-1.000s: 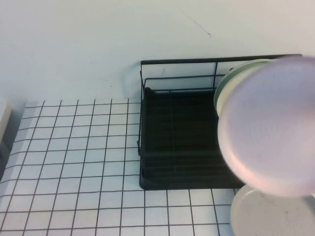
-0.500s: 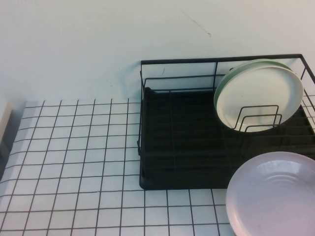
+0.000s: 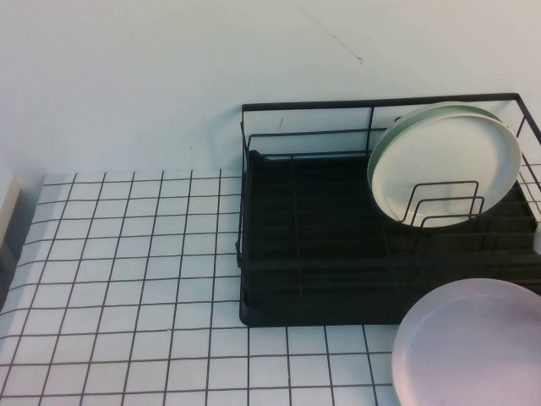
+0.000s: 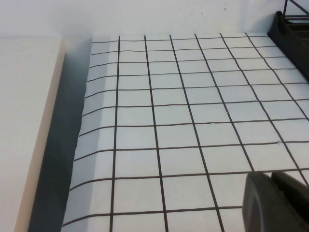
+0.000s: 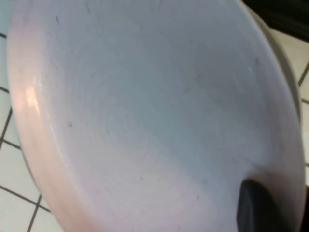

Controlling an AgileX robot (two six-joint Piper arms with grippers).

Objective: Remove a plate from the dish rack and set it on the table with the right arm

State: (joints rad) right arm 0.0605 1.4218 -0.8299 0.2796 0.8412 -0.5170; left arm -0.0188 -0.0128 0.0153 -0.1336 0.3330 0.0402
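Observation:
The pale pink plate (image 3: 469, 347) is at the front right, just in front of the black dish rack (image 3: 304, 245), low over the gridded table (image 3: 127, 254). It fills the right wrist view (image 5: 145, 111). My right gripper (image 5: 289, 205) is shut on the plate's rim, with one black finger (image 5: 260, 208) lying on its inner face. This gripper is hidden in the high view. My left gripper (image 4: 271, 193) is shut and empty, low over the table (image 4: 169, 96) at the left, far from the rack.
Cream-white, green-rimmed plates (image 3: 444, 161) stand upright in the rack's right end behind wire loops. A grey rim of another plate (image 5: 285, 67) shows behind the pink plate. A beige block (image 4: 24, 125) lies beyond the table's left edge. The rack's corner (image 4: 294, 29) shows in the left wrist view.
The pink plate came down from high over the rack's right side to the front right by the rack's front edge, and now lies flatter and slightly lower. The left arm has not moved.

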